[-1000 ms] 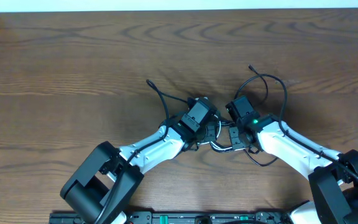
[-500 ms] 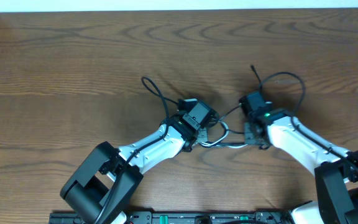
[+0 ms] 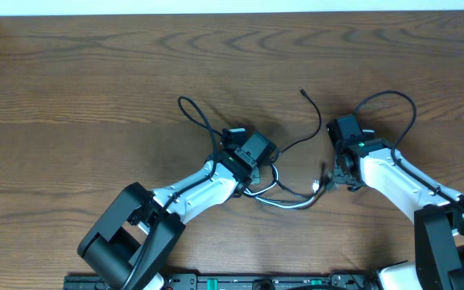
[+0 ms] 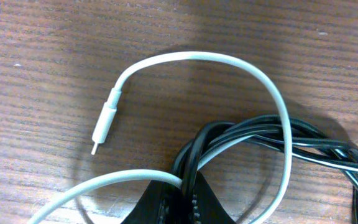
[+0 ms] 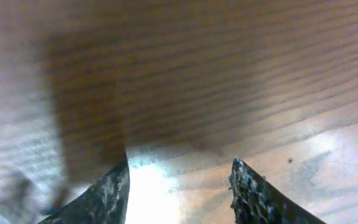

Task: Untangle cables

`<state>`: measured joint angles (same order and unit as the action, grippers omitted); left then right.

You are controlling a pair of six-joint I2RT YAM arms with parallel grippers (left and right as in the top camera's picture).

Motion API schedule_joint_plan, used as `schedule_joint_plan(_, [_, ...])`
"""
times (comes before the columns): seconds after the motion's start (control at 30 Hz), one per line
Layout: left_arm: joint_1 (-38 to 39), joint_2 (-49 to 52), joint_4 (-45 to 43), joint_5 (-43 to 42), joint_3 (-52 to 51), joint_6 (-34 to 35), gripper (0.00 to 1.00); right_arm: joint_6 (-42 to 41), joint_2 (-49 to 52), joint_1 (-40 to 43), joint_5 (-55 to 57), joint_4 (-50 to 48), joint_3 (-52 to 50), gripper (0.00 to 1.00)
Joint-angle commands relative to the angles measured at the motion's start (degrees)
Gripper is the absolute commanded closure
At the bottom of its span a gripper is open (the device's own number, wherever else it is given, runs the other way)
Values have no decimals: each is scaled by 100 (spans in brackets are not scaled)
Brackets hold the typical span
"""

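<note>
Brown wood-grain table (image 3: 95, 80), white wall strip (image 3: 216, 6) along the far edge. Left gripper (image 4: 178, 190) is clamped on the cables (image 4: 260, 126), right where white cable (image 4: 191, 56) meets the bunched strands of black cable (image 4: 328, 146) (white plug (image 4: 102, 124) lies free on the wood just beyond). Right gripper (image 5: 179, 171) sits off to the right, fingers spread over bare table, holding nothing. Count: two cables, two grippers.

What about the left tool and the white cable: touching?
Touching. The left wrist view shows the white cable meeting the left tool's closed tips.
</note>
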<state>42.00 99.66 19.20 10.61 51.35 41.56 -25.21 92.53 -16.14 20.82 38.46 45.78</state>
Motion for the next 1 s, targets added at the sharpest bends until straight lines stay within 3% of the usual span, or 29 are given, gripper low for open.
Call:
schedule_joint_plan(0.0, [-31,17,-87,-22,-66,-229,93,61,-28,20,76,306,319,53])
schedule_joint_plan(0.17, [-31,-138,-280,-466,109,-509,93,376,-166,20,-828,920,1027,52])
schedule_joint_plan(0.33, [-31,-590,-315,-549,251,-507,93,1497,-328,20,-2865,892,1377,51])
schedule_joint_plan(0.47, [-31,-1027,-345,-549,251,-509,88,1843,-334,15,-4113,824,1364,50])
schedule_joint_plan(0.57, [-31,-1228,-337,-549,251,-509,76,1845,-332,-11,-4238,826,1287,53])
schedule_joint_plan(0.73, [-31,-1272,-321,-553,251,-507,75,1845,-332,-175,-4288,741,1163,59])
schedule_joint_plan(0.97, [-33,-1268,-72,-566,249,-509,69,1845,-332,-509,-4282,428,984,56])
